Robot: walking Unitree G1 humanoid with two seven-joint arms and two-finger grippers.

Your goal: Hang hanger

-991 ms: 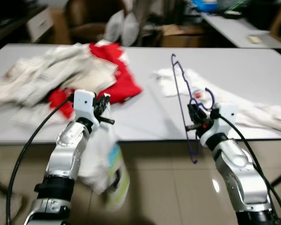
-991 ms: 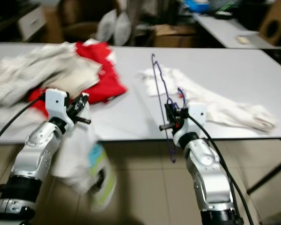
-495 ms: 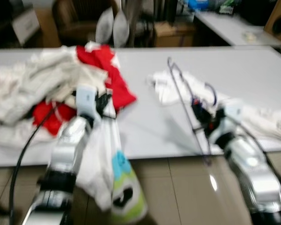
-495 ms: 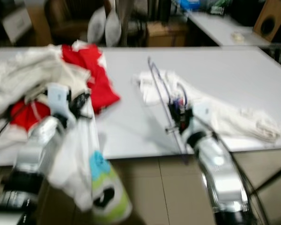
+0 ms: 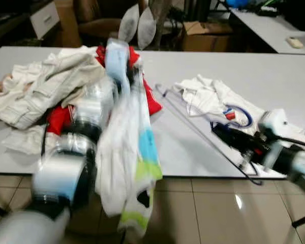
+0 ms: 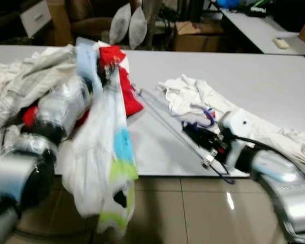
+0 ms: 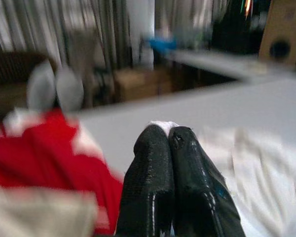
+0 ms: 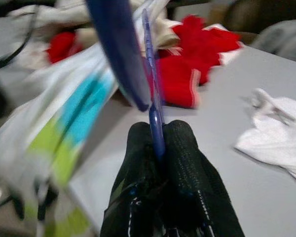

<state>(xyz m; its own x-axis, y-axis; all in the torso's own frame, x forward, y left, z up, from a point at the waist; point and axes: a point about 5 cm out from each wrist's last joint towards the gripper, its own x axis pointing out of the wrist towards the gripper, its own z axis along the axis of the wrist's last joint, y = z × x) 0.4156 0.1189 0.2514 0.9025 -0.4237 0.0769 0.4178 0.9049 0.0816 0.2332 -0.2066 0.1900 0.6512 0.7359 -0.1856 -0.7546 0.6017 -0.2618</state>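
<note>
Over the white table (image 5: 274, 76), the left gripper (image 7: 173, 143) pinches a white garment (image 5: 127, 152) aloft; the right gripper (image 8: 160, 136) clamps the purple hanger (image 5: 203, 134), slanting across the table's near edge. Threading likely needs both steadied.

Head stereo pair down over table (image 5: 203, 147) — wrist cameras close along each end effector's fingers, same tabletop.

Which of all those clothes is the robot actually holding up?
The white garment with blue and green patches, pinched in the left gripper and hanging off the table edge. The red, beige and other white clothes lie on the table.
</note>
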